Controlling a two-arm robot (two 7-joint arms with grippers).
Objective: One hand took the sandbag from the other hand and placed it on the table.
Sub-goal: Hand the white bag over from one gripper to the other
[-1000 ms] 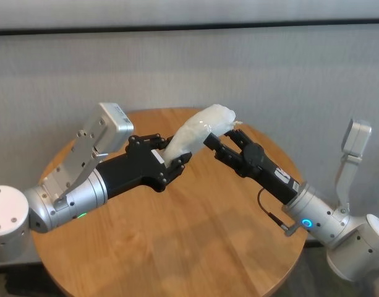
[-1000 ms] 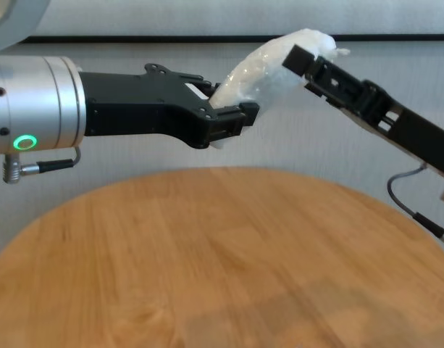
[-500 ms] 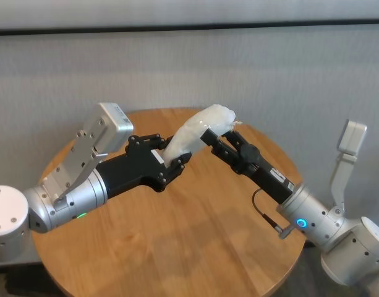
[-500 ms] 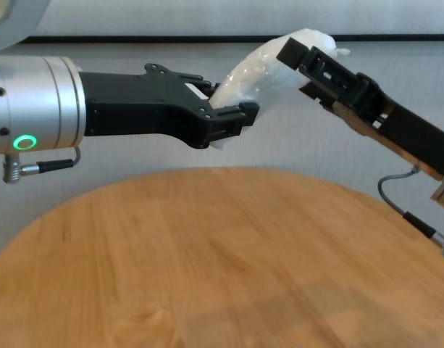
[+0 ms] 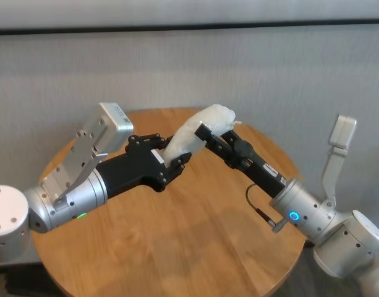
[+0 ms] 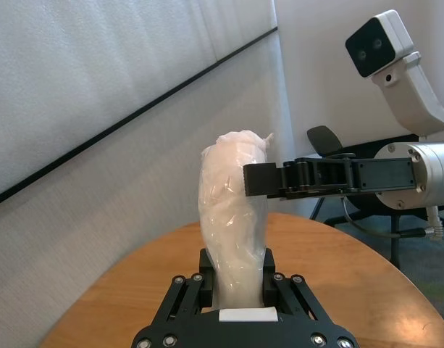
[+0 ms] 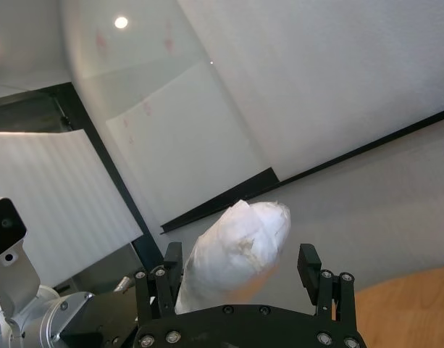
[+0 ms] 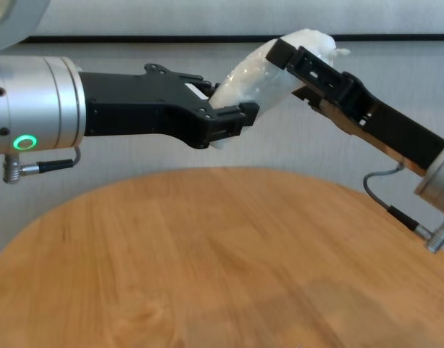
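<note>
Above the round wooden table [image 5: 177,247], we see the sandbag [image 5: 198,131] clamped low by the left gripper [image 5: 170,162], its long axis rising between the right gripper's [image 5: 208,133] parted fingers.

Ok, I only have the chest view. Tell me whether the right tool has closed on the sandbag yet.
Observer: Not closed. In the right wrist view the sandbag sits between the open fingers of the right tool, nearer one finger, with a clear gap to the other finger.
Operator: Check the left tool's grip before I close.
Observer: The left wrist view shows the left tool shut on the sandbag's lower end, pinched from both sides, with the rest of the bag rising out of it.
</note>
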